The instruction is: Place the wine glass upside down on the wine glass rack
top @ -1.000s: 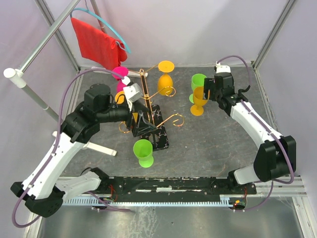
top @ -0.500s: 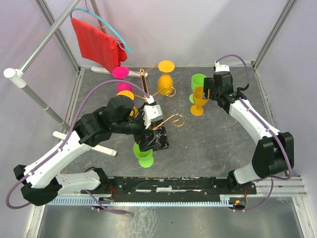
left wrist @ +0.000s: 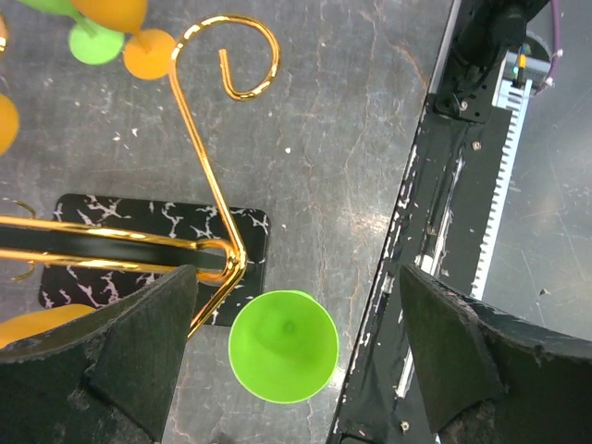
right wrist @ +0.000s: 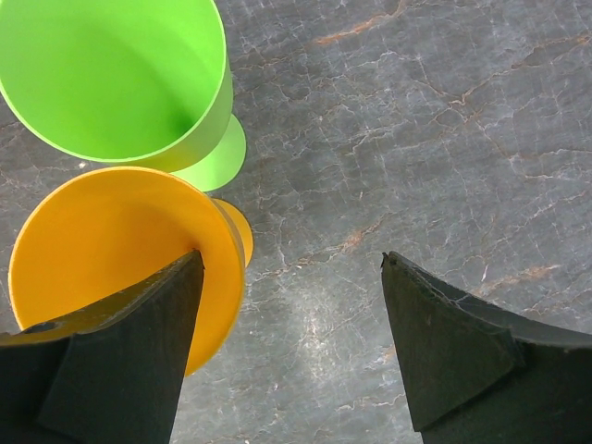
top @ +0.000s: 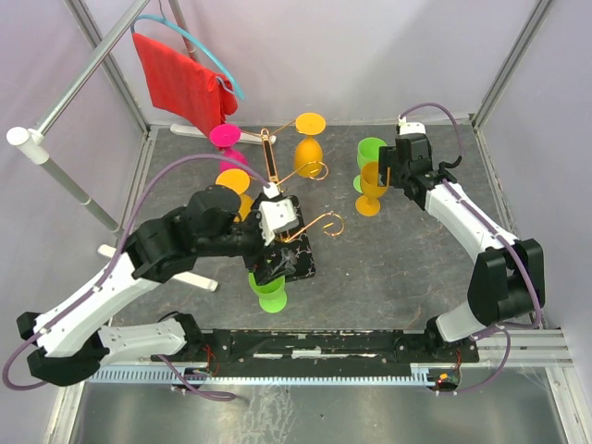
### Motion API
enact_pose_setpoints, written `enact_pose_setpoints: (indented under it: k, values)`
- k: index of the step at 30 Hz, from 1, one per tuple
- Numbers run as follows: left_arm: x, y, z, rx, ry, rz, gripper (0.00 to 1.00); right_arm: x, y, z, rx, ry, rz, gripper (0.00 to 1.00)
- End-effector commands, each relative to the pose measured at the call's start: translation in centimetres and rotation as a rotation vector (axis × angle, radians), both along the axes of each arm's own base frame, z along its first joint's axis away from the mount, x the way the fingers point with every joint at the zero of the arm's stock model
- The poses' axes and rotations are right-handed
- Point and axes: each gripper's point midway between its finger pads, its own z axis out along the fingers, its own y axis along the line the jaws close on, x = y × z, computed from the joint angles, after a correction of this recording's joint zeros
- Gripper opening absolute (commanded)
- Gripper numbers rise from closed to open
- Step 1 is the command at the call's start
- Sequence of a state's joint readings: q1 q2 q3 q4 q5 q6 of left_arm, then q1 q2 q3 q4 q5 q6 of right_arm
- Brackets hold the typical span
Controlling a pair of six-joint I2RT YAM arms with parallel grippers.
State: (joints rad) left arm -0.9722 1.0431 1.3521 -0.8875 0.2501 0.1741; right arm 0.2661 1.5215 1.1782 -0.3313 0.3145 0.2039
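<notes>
The wine glass rack (top: 294,248), gold wire on a black marbled base, stands mid-table. An orange glass (top: 309,155), a pink glass (top: 227,139) and another orange glass (top: 233,180) hang on it upside down. A green glass (top: 269,287) stands upright in front of the base. My left gripper (top: 268,264) is open right above it; in the left wrist view the glass (left wrist: 283,345) sits between the spread fingers of the gripper (left wrist: 298,270), beside a gold arm (left wrist: 199,129). My right gripper (top: 388,171) is open and empty (right wrist: 290,259), its left finger beside an upright orange glass (right wrist: 111,250).
A second green glass (top: 370,153) stands upright against the orange one (top: 372,190) at the back right. A red cloth (top: 180,79) on a blue hanger hangs from a metal rail at the back left. A white rod (top: 190,276) lies at the left. A black rail (top: 324,342) runs along the near edge.
My left arm has shifted a little and now hovers open over the green glass. The right arm has barely moved.
</notes>
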Motion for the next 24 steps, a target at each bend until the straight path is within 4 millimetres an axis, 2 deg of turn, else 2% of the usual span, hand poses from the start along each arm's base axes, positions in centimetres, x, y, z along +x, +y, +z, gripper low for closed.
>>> enact_pose_setpoints:
  k: [1,5,10,17,21,24]
  values:
    - [0.1,0.7,3.0,-0.09,-0.11,0.009,0.96,1.2,0.0,2.4,0.006,-0.065,-0.004,0.85]
    - [-0.4,0.8,2.3,-0.075,-0.09,-0.012,0.96,1.2,-0.1,2.5,0.0,-0.065,-0.002,0.85]
    - [-2.2,1.1,0.6,-0.031,-0.002,-0.074,0.93,1.3,-0.2,2.5,-0.008,-0.061,0.0,0.85]
    - [-3.8,1.9,-0.7,0.004,0.06,-0.113,0.91,1.5,-0.2,2.2,-0.007,-0.053,-0.002,0.85]
    - [-3.7,2.5,-3.0,0.074,0.088,-0.095,0.9,1.6,-0.2,2.1,-0.006,-0.051,-0.004,0.85]
    - [-2.7,2.7,-4.8,0.133,0.08,-0.064,0.86,1.6,-0.2,2.1,-0.005,-0.051,-0.003,0.85]
